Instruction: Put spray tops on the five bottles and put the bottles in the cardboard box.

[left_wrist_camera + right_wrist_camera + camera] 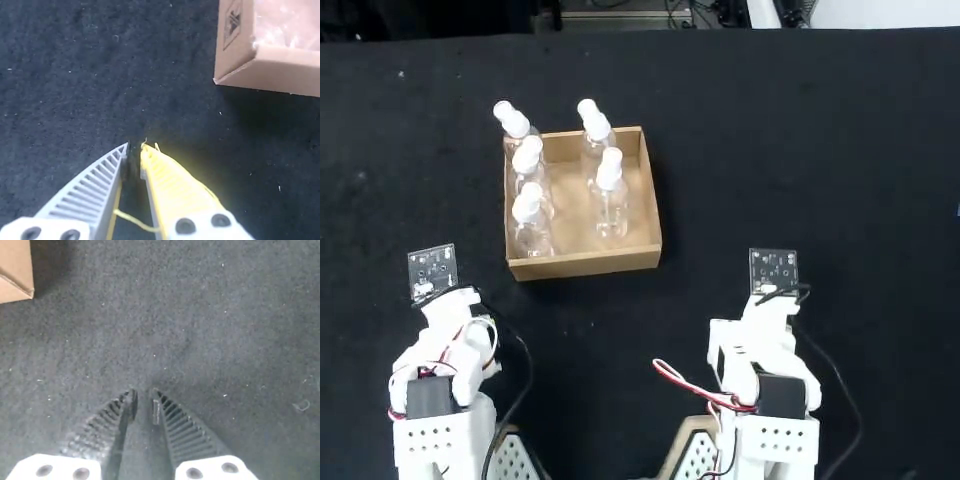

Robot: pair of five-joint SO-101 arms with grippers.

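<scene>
The cardboard box (585,262) stands open on the black table, a little left of the middle. Several clear bottles (610,190) with white spray tops (610,168) stand upright inside it, three along its left wall and two toward the right. Both arms are folded back at the table's near edge, well short of the box. My left gripper (134,147) is shut and holds nothing, hanging over bare cloth with a corner of the box (240,45) ahead. My right gripper (143,396) is shut with a thin gap and holds nothing; a box corner (15,270) shows far off.
The left arm (445,340) sits below the box's left corner, and the right arm (765,345) lies to the right of the box. Black cloth covers the table around the box. Cables and equipment lie past the table's far edge (640,30).
</scene>
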